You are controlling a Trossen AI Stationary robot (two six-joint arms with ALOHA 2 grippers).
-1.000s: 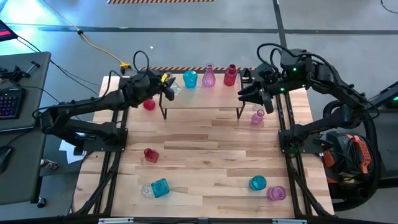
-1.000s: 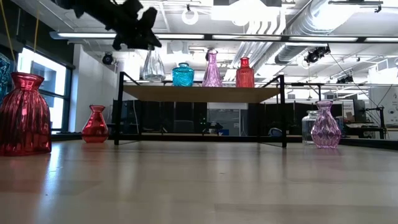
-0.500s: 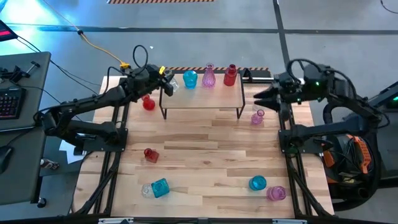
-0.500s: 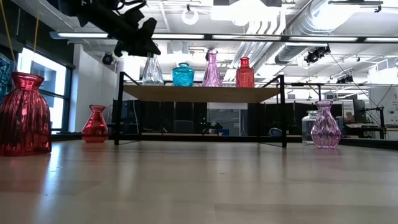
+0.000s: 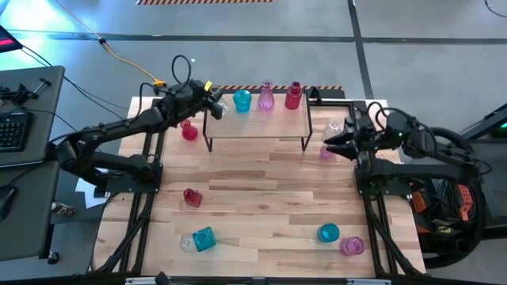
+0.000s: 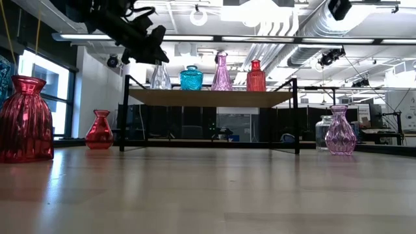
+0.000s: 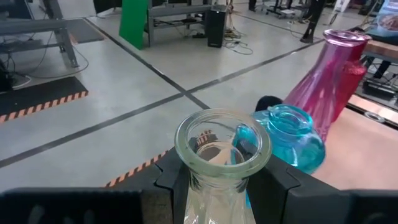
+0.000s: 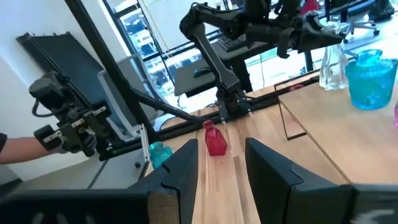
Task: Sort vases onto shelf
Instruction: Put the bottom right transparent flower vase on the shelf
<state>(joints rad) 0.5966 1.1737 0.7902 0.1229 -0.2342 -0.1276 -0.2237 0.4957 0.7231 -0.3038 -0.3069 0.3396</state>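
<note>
The shelf (image 5: pixel 257 120) stands at the table's far side and carries a teal vase (image 5: pixel 242 100), a pink vase (image 5: pixel 266 96) and a red vase (image 5: pixel 294 96). My left gripper (image 5: pixel 212 103) is shut on a clear vase (image 6: pixel 160 76) at the shelf's left end. The vase's base is at the shelf top (image 6: pixel 208 97); whether it rests there, I cannot tell. My right gripper (image 5: pixel 328 145) hovers open with nothing between its fingers, off the shelf's right end, beside a pink vase (image 5: pixel 327 151) that stands on the table. My left gripper pinches the clear vase's neck (image 7: pixel 219 182), just under its flared rim, between its two fingers. The fingers come nearly level from the table's left side. The vase stands upright in the hold, its mouth up.
Loose vases stand or lie on the table: a red one (image 5: pixel 189 131) left of the shelf, a clear one (image 5: pixel 334 125) at its right, a red one (image 5: pixel 192 197) mid-left, teal and clear ones (image 5: pixel 201 239) near left, and teal (image 5: pixel 328 233) and pink (image 5: pixel 352 246) ones near right.
My left gripper has eased the clear vase down toward the shelf top at the left end, keeping it upright. My right gripper has sunk and drawn back from the shelf's right end toward the table's right and near edges.
</note>
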